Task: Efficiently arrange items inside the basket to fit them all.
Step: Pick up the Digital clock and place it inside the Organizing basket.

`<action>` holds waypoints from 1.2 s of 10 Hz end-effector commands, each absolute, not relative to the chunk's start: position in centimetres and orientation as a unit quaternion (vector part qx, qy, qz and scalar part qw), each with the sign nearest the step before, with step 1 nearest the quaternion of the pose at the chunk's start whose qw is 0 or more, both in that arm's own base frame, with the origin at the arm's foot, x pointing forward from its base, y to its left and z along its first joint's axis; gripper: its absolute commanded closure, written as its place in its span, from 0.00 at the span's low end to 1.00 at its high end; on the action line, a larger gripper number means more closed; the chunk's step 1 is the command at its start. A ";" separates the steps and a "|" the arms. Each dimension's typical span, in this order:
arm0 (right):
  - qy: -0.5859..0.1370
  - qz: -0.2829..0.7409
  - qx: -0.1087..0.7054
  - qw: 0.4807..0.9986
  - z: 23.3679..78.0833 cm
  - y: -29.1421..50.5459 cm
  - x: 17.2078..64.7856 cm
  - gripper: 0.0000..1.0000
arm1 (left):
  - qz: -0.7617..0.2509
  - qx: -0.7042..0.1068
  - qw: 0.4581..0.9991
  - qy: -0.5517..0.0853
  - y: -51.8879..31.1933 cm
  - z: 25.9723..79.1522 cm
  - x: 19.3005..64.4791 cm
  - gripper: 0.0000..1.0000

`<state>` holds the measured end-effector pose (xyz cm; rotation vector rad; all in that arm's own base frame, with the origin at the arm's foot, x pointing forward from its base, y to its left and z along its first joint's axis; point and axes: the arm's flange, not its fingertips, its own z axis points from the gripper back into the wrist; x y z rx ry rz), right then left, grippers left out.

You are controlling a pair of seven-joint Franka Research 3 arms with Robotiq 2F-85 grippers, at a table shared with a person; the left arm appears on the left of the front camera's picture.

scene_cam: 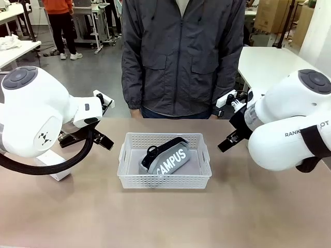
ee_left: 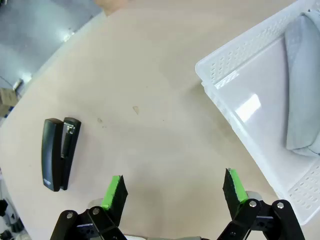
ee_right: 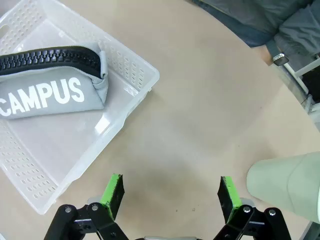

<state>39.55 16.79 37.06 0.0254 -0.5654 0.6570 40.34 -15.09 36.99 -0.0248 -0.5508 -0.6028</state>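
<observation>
Jaws wide on left gripper (ee_left: 173,176), right gripper (ee_right: 171,177) — flanking basket (scene_cam: 164,181).

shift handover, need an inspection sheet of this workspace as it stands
surface: beige table, a few faint marks
job's things: grey CAMPUS pouch lies in the white basket; black stapler, pale green cup and white box sit outside it
clutter: nothing seen
end effectors: left end effector and right end effector both open, holding nothing, over bare table
cables: black cable loops under the left arm, across the white box
surroundings: person in a dark jacket at the far side; other tables behind
</observation>
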 end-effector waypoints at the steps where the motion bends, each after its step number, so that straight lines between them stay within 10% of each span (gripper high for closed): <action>1: -0.274 0.318 0.013 0.908 37.1 16.8 39.6 0.00 | -0.293 -0.012 0.918 -0.268 -15.1 37.0 40.3 0.00; 12: -0.274 0.318 0.012 0.908 37.1 16.8 39.6 0.00 | -0.293 -0.012 0.918 -0.268 -15.1 37.0 40.3 0.00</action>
